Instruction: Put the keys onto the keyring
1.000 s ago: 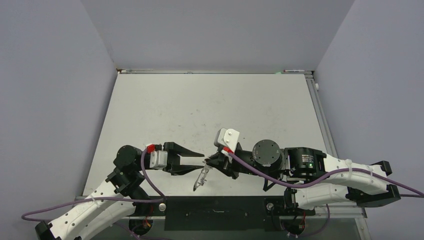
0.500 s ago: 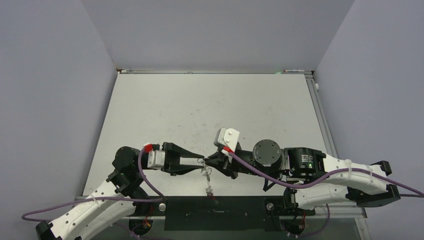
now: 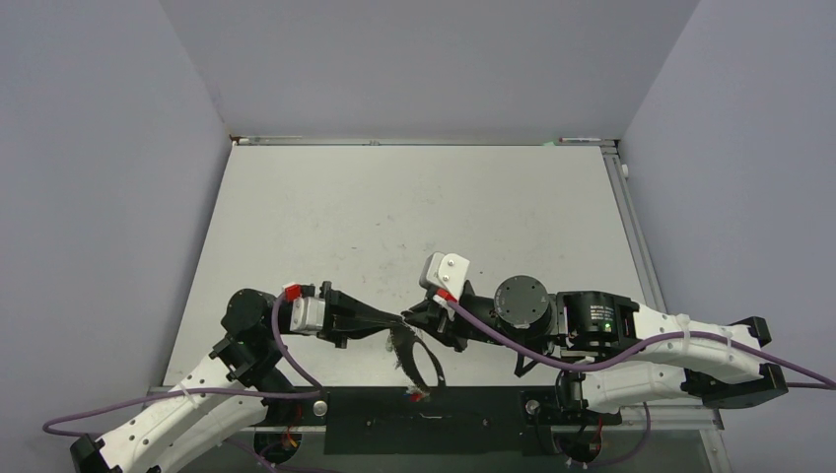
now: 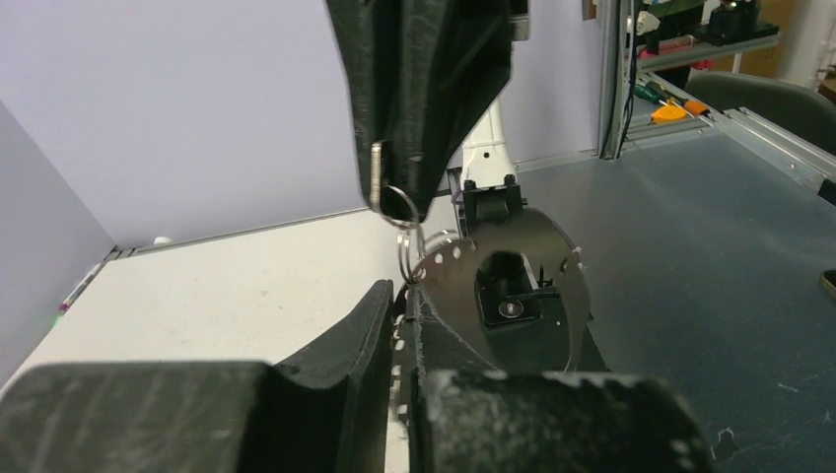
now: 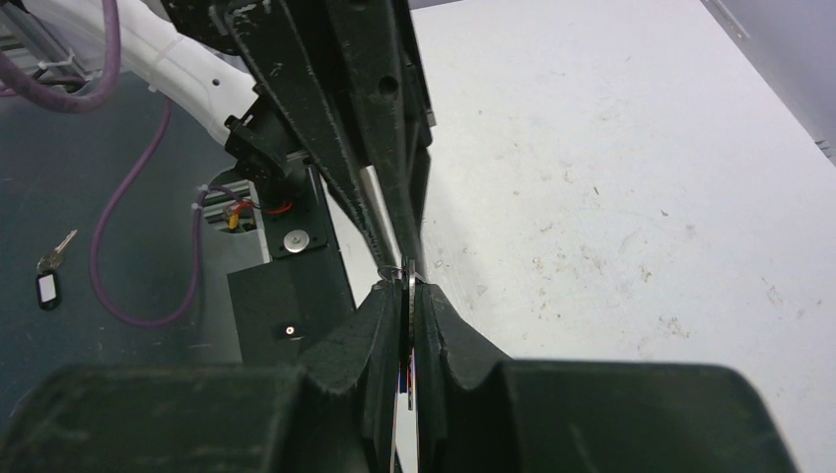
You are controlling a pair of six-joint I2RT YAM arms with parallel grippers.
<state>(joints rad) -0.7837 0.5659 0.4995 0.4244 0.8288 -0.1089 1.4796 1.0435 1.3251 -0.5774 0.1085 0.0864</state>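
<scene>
The top camera looks down from above and behind both arms, far enough back to take in the whole table [image 3: 414, 207]. The left wrist camera sits close behind the left gripper [image 4: 402, 294] and faces along its fingers at the right gripper [image 5: 405, 291] straight ahead. The right wrist camera mirrors it, facing the opposite way. All 3 views share the spot just beyond the fingertips, where the keyring [image 4: 449, 261] hangs; the right wrist view seems to catch it edge-on.

The tabletop [image 3: 414, 212] is pale and matte, with scattered dark scuff marks across its middle. A metal rail [image 3: 424, 141] borders its far and right edges.
</scene>
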